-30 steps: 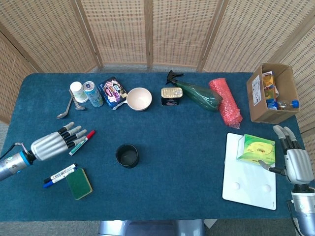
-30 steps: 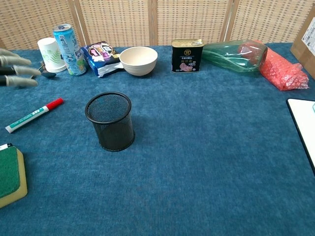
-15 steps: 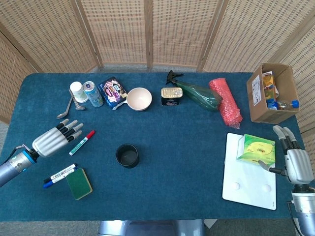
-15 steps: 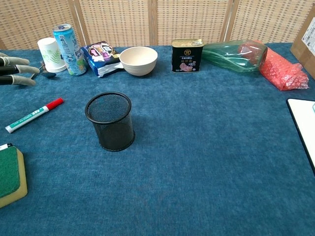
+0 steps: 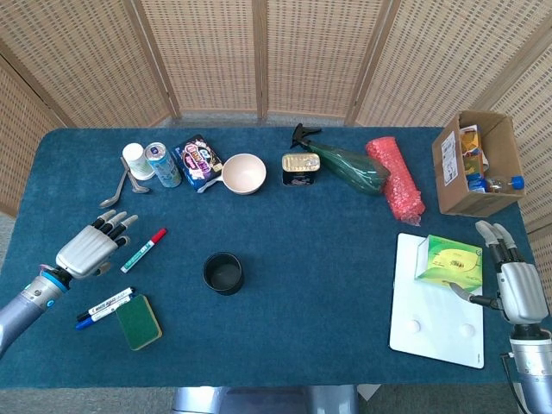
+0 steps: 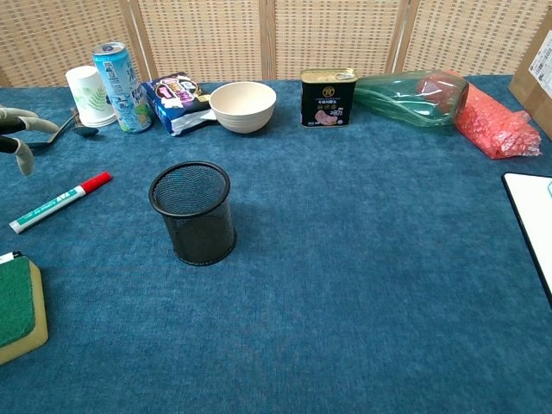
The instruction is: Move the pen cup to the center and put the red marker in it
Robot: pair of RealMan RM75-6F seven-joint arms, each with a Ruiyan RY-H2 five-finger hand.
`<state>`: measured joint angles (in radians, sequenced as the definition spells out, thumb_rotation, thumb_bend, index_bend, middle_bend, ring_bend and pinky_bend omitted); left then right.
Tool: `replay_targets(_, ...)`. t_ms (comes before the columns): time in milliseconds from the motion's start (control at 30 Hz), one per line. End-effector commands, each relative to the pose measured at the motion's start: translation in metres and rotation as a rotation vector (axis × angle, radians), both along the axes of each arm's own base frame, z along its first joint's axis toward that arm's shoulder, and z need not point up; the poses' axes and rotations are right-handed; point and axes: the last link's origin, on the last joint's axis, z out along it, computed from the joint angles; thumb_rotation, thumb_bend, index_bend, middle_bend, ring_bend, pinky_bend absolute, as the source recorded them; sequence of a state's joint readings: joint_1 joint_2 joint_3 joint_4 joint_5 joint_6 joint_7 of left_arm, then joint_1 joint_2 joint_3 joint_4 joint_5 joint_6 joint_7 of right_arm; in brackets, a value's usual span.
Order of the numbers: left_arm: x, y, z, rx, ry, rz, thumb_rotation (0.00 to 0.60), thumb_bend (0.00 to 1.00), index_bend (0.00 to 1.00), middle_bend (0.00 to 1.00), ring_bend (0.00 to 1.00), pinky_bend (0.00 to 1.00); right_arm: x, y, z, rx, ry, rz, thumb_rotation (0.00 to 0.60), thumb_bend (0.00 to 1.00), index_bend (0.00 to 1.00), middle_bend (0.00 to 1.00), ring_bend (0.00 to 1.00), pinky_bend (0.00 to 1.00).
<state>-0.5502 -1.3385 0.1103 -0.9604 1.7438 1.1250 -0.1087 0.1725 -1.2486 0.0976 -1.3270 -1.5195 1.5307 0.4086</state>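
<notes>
Cup (image 5: 223,272) stands upright, right of the marker (image 5: 143,250) lying on the table (image 5: 310,250). Left hand (image 5: 90,247), fingers spread and empty, sits beside the marker. Right hand (image 5: 516,285) holds nothing, fingers loose.

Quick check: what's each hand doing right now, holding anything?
Left hand: open, fingers apart, holding nothing, beside the red marker.
Right hand: open, holding nothing, beside the green tissue box.

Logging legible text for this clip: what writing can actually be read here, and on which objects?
No text can be quoted with confidence.
Luncheon meat tin: label print too small.
Drink can: lettering blurred.
Snack packet: lettering unreadable.
Red marker: barrel print too small.
Cardboard box: label blurred.
</notes>
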Motion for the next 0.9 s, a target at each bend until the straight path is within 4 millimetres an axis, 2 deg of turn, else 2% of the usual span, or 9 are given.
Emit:
replay_targets(33, 0.010, 0.001, 0.017, 0.004, -0.030, 0.124, 0.600, 0.27, 0.33, 0.00, 0.00, 0.12, 0.000, 0.000, 0.000, 0.002, -0.003, 0.002, 0.600, 0.00, 0.00, 0.06, 0.00, 0.27)
replay_targets(233, 0.014, -0.004, 0.013, 0.011, -0.003, 0.106, 0.600, 0.27, 0.18, 0.00, 0.00, 0.11, 0.001, 0.000, 0.000, 0.003, -0.009, 0.002, 0.600, 0.00, 0.00, 0.06, 0.00, 0.27)
replay_targets(367, 0.012, -0.006, 0.001, 0.017, 0.022, 0.097, 0.600, 0.27, 0.11, 0.00, 0.00, 0.11, 0.002, 0.001, 0.000, 0.004, -0.016, 0.005, 0.600, 0.00, 0.00, 0.07, 0.00, 0.27)
replay_targets(667, 0.017, -0.006, -0.032, 0.006, 0.000, 0.085, 0.600, 0.27, 0.10, 0.00, 0.00, 0.11, 0.002, 0.001, 0.000, 0.012, -0.027, 0.010, 0.600, 0.00, 0.00, 0.07, 0.00, 0.27)
replay_targets(900, 0.024, -0.003, -0.045, 0.005, 0.001, 0.056, 0.600, 0.27, 0.10, 0.00, 0.00, 0.11, 0.001, 0.001, 0.002, 0.012, -0.038, 0.009, 0.600, 0.00, 0.00, 0.07, 0.00, 0.27)
